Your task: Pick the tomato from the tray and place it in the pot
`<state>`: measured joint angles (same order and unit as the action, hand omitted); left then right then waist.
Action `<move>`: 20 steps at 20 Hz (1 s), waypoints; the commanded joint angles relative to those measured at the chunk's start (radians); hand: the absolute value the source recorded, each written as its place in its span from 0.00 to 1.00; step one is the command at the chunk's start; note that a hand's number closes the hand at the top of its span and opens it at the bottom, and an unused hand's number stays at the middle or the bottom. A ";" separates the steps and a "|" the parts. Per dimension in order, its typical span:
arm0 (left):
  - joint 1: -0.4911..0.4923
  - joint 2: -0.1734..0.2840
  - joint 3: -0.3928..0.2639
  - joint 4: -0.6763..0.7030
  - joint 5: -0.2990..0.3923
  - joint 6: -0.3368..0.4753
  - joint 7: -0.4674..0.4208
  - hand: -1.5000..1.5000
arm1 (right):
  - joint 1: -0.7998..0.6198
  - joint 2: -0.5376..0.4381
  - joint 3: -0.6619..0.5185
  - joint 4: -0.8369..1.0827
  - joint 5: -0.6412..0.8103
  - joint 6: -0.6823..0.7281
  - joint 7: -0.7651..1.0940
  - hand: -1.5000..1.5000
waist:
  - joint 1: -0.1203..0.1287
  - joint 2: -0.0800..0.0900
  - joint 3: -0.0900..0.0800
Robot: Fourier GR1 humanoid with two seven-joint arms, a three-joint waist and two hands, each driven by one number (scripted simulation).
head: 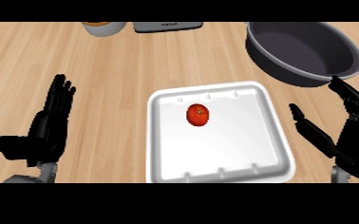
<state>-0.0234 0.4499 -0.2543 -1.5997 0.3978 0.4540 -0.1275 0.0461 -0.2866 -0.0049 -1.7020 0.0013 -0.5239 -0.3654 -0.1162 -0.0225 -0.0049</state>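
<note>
The right hand, fingers spread and holding nothing, sits just right of the tray, nearer than the open left hand to the tomato lying mid-tray, with the pot beyond.

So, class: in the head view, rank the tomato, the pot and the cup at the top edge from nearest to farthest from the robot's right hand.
From the right hand:
1. Pot, just beyond its fingertips, upper right.
2. Tomato, in the tray, to its left.
3. Cup, far upper left.
</note>
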 commanded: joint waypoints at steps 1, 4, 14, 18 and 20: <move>-0.005 -0.028 -0.018 -0.015 -0.011 0.008 -0.015 0.50 | 0.158 0.144 0.089 -0.116 0.193 -0.226 -0.168 0.00 | 0.033 0.005 0.003; 0.023 -0.049 -0.044 -0.004 -0.020 -0.017 -0.058 0.50 | 0.240 0.247 0.220 -0.208 0.333 -0.349 -0.239 0.00 | 0.064 0.010 0.000; -0.012 -0.092 -0.091 0.008 -0.059 -0.020 -0.069 0.50 | 0.588 0.286 0.438 -0.113 0.807 -0.357 0.124 0.00 | 0.116 0.040 -0.005; 0.003 -0.092 -0.090 0.005 -0.065 -0.028 -0.095 0.50 | 0.649 0.286 0.426 -0.107 0.975 -0.258 0.316 0.00 | 0.135 0.044 -0.005; -0.009 -0.102 -0.110 0.016 -0.085 -0.012 -0.078 0.50 | 0.650 0.286 0.500 -0.124 1.064 -0.231 0.437 0.00 | 0.130 0.042 -0.004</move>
<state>-0.0331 0.3580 -0.3467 -1.5967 0.3278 0.4426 -0.1996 0.6665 -0.0035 0.4456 -1.8307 0.9112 -0.8107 -0.1094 0.0050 0.0162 -0.0087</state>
